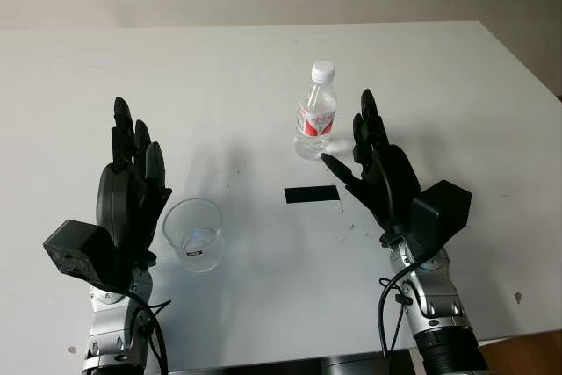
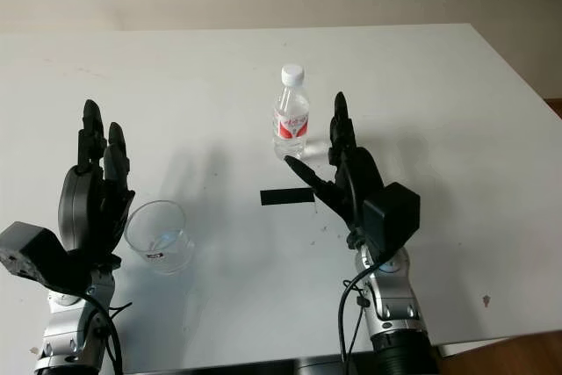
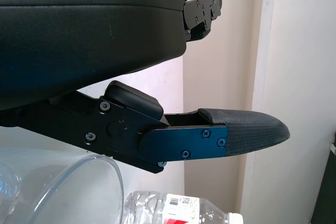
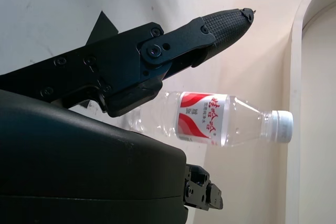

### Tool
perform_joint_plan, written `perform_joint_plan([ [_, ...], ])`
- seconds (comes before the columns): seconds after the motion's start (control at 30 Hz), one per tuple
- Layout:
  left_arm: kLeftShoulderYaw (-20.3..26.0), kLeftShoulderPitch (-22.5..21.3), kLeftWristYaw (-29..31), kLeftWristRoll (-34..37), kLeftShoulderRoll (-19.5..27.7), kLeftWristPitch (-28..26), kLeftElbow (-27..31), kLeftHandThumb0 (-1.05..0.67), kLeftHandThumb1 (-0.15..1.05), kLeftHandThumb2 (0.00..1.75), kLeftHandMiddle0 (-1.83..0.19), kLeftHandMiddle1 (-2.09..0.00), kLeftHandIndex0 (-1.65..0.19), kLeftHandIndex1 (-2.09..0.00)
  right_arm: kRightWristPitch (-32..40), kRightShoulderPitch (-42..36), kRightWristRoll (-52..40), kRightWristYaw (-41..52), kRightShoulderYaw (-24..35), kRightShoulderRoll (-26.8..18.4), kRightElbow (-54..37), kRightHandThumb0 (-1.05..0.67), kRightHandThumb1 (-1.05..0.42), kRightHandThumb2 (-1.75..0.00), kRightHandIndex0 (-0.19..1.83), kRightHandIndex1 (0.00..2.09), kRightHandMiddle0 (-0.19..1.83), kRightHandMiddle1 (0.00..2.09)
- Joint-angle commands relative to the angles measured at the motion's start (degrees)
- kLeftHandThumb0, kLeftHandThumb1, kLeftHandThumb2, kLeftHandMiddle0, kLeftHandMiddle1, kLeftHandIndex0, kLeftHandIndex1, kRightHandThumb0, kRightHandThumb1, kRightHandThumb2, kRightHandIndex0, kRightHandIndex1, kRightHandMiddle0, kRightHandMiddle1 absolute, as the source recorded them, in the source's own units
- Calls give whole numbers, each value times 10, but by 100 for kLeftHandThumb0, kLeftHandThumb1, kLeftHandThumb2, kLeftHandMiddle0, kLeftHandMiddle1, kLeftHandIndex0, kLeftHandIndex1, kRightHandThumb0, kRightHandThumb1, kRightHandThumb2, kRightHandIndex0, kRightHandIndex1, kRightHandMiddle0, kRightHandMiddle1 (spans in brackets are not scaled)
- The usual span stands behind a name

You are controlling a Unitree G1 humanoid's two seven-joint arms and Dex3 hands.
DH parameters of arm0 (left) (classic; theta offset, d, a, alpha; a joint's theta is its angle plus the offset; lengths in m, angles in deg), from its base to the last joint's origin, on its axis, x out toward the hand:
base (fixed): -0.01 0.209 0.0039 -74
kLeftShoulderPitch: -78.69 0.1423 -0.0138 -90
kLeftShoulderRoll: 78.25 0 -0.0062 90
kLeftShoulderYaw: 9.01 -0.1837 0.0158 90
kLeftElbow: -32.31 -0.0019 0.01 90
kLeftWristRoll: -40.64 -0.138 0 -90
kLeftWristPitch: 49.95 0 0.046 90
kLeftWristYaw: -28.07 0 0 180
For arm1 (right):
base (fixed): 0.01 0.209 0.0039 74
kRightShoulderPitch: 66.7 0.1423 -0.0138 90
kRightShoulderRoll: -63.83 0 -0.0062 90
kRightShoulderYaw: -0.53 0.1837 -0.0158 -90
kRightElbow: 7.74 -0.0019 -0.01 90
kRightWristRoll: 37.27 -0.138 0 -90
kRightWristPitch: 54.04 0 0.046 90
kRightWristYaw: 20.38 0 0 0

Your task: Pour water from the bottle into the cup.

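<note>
Left eye view: we see the bottle (image 1: 316,111) upright mid-table | right hand (image 1: 376,169) open just beside it, holding nothing | left hand (image 1: 132,186) open beside the cup (image 1: 194,234).

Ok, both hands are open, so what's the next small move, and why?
Probably ease the right hand in around the bottle. The bottle stands upright with its cap on, just beside that open hand, ungrasped. The left hand is open beside the cup, well placed to steady it.
</note>
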Motion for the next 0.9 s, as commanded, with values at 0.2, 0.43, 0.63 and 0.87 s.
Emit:
perform_joint_plan([
  [0.2,1,-11,1,0,2,3,0,-94,105,53,14,0,19,0,-11,13,2,5,2,0,16,-88,-95,-5,-19,0,-19,0],
  [0.43,1,-10,-2,0,0,0,2,-95,105,52,15,0,19,0,-22,31,17,5,-2,-5,41,-89,-95,-5,-19,0,-19,0],
  [0.63,1,-11,0,-1,2,3,-1,-95,105,52,15,0,19,0,-23,104,32,-8,4,-11,105,-91,-96,-6,-19,0,-19,0],
  [0.87,2,-10,3,3,3,1,1,-95,105,52,15,0,19,0,-45,206,44,-17,13,-26,233,-90,-96,-6,-19,0,-19,0],
])
